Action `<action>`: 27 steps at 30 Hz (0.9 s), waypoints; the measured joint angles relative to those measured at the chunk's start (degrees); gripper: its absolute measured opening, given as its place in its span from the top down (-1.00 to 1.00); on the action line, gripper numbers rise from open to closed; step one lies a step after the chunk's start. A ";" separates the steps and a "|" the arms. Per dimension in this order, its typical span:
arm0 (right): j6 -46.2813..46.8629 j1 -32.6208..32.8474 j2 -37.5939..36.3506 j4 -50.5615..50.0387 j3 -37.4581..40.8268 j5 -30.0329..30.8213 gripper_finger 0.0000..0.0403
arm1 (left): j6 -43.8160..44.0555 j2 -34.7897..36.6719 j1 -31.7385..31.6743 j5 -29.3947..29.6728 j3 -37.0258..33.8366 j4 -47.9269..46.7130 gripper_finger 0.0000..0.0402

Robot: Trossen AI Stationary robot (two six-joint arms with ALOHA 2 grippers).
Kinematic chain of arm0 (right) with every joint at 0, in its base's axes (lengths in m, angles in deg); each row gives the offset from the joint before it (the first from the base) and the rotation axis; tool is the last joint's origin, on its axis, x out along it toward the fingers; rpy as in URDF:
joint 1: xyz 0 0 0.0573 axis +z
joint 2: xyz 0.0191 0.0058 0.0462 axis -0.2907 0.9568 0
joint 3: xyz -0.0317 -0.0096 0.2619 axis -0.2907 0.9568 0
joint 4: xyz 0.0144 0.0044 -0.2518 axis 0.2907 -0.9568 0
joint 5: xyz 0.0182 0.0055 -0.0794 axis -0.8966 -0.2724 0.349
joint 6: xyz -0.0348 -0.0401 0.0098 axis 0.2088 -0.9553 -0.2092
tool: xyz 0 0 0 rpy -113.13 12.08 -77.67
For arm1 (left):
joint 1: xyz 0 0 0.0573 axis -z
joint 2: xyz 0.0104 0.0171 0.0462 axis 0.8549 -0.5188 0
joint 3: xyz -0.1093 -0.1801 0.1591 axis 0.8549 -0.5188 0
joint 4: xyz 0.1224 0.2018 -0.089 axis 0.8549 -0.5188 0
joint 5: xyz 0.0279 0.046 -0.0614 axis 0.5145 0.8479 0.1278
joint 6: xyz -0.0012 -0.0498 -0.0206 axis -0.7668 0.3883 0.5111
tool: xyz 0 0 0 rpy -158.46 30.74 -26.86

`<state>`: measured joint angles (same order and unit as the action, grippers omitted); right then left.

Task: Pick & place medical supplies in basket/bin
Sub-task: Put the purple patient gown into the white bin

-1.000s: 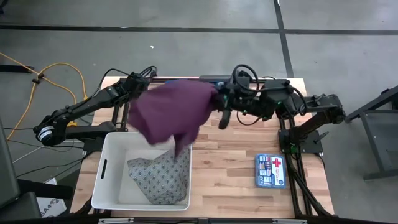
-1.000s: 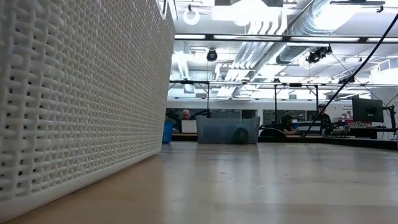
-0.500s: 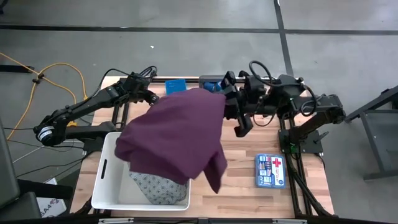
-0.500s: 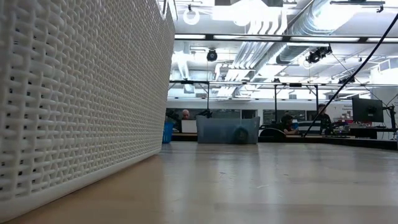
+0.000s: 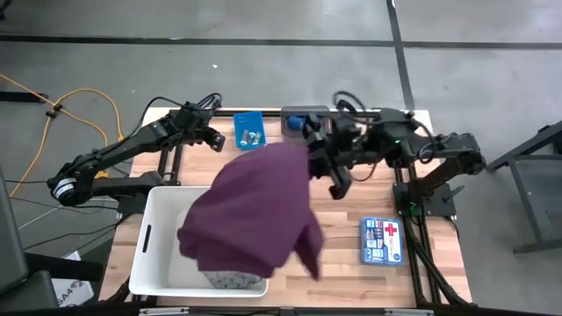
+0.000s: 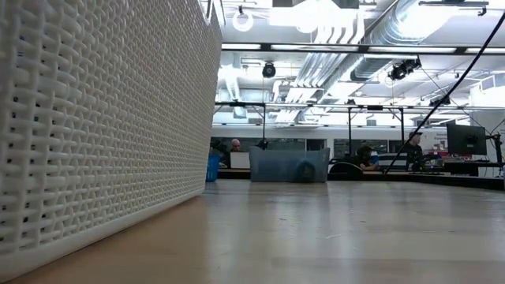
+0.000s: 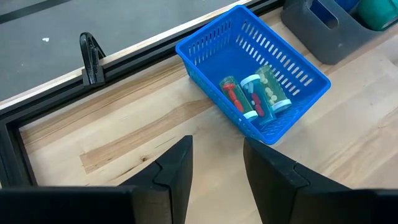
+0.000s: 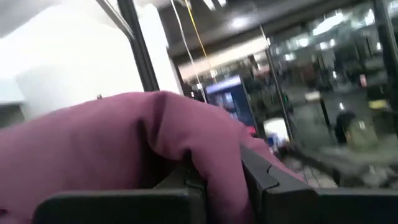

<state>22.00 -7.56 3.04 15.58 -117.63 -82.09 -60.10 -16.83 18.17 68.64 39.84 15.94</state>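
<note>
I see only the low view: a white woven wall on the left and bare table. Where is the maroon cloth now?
Observer: The maroon cloth hangs over the basket, partly draped past its right rim.
Operator: Which arm carries it?
Observer: The right pincer is shut on it; the right wrist view shows cloth pinched between the fingers.
Operator: And the left arm?
Observer: The left pincer is open and empty at the table's far side, near the small blue bin with vials inside.
Operator: Anything in the basket already?
Observer: A grey patterned cloth peeks out under the maroon one.
</note>
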 joint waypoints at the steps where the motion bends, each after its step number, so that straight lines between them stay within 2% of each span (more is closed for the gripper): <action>1: 0.11 0.00 0.47 -0.86 0.02 0.04 0.81 | 0.00 0.00 -0.01 0.01 0.01 0.01 0.32; 8: 2.56 0.02 4.72 -1.75 -0.06 0.05 0.81 | 0.00 0.00 -0.02 -0.01 0.00 0.02 0.32; 14: 4.56 -0.68 8.66 -2.91 0.11 -2.85 0.81 | 0.00 0.01 -0.01 0.01 0.00 0.02 0.32; 27: 4.39 -2.64 14.96 -1.12 0.07 -3.05 0.81 | 0.00 0.00 0.00 -0.01 0.00 0.04 0.32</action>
<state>26.39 -10.20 18.00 14.46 -117.56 -85.14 -60.10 -16.83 18.17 68.63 39.84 15.98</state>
